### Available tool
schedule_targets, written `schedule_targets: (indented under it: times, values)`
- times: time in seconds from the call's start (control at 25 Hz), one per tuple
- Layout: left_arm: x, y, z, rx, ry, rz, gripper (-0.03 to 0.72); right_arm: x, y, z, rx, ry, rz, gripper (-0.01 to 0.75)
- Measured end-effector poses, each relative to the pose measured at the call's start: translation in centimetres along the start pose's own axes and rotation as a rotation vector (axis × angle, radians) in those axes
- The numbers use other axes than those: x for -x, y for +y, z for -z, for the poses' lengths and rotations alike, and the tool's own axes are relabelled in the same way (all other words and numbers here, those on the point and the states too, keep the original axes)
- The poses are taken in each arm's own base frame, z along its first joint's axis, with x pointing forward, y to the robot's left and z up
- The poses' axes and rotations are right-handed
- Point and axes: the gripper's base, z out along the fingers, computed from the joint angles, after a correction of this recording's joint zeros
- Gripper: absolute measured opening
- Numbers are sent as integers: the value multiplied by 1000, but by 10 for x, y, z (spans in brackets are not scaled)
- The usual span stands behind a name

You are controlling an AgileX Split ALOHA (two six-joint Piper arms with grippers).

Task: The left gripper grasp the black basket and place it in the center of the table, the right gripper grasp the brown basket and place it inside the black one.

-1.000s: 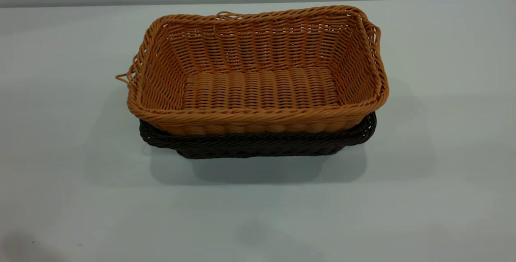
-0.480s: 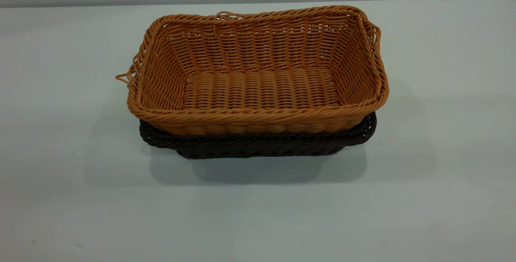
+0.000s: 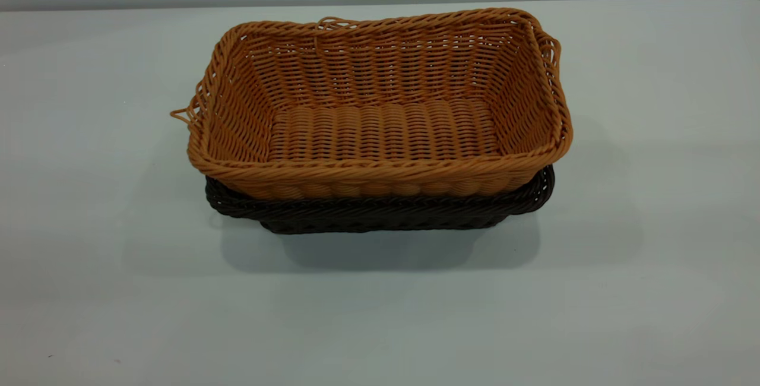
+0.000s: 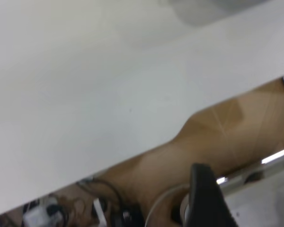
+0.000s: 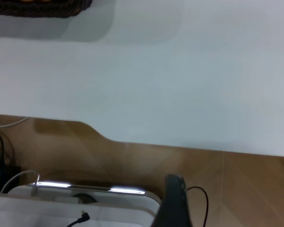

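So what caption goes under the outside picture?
Brown basket nested inside the black basket on the white table.

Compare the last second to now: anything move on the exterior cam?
Only a faint shadow at the near left edge of the table faded out. The brown basket stays nested in the black basket, neither shifted. No gripper enters the exterior view.

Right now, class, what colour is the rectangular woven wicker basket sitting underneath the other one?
Very dark brown-black: the lower woven wicker basket, clearest in the exterior view.
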Motion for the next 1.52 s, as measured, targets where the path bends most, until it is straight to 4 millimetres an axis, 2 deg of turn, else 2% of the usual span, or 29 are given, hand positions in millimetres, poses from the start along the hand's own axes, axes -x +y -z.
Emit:
schedule_targets:
  times: [0.28,0.64,1.52]
  values:
    - [-19,2,16,54,-163,119,391,-14,-6,18,-20,-171,-80,542]
    - [-37,-2,27,212,-307,295,391,-53,-6,46,-17,-505,-101,542]
    - [-37,-3,27,249,-306,339,391,-56,-6,46,-15,-519,-101,542]
